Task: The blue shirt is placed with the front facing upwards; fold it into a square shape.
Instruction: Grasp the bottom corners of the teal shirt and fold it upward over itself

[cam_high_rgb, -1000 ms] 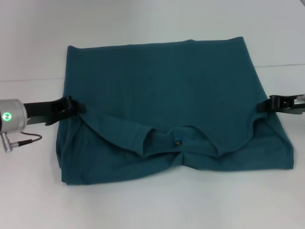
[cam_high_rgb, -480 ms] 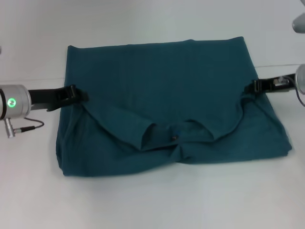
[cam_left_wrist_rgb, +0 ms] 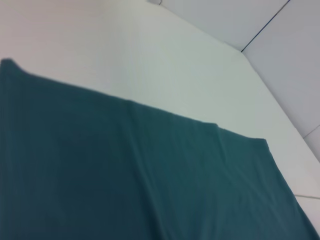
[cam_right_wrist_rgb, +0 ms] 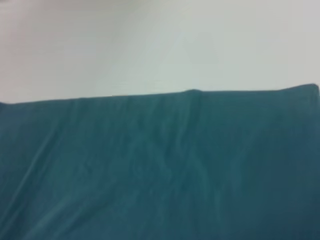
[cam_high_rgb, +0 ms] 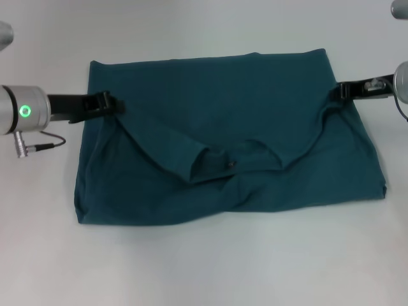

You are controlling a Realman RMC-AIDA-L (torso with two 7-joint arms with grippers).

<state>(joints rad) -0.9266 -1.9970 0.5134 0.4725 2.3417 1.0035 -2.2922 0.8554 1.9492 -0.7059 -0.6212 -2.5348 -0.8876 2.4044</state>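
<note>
you see the blue shirt (cam_high_rgb: 229, 134) lying on the white tabletop (cam_high_rgb: 204, 268), folded over itself into a rough rectangle. its near fold runs along the front, and the far edge lies flat and straight. a second layer, carrying the round neck opening (cam_high_rgb: 233, 167) with a small dark label, hangs in a sagging curve across the middle, held up at both ends.

the left gripper (cam_high_rgb: 113, 107) sits at the shirt's left edge, its dark fingers pressed together on the fabric of that upper layer. the arm behind it reaches in from the left side, with a green ring light on its silver wrist.

the right gripper (cam_high_rgb: 336, 92) is at the shirt's right edge, near the far right corner, likewise pinching the fabric. both grippers stand at about the same depth, well apart, with the neck opening drooping between them.

both wrist views show only flat teal cloth (cam_left_wrist_rgb: 125, 175) and the bare tabletop beyond it; the cloth's far hem (cam_right_wrist_rgb: 190, 93) reads as a straight line there.
</note>
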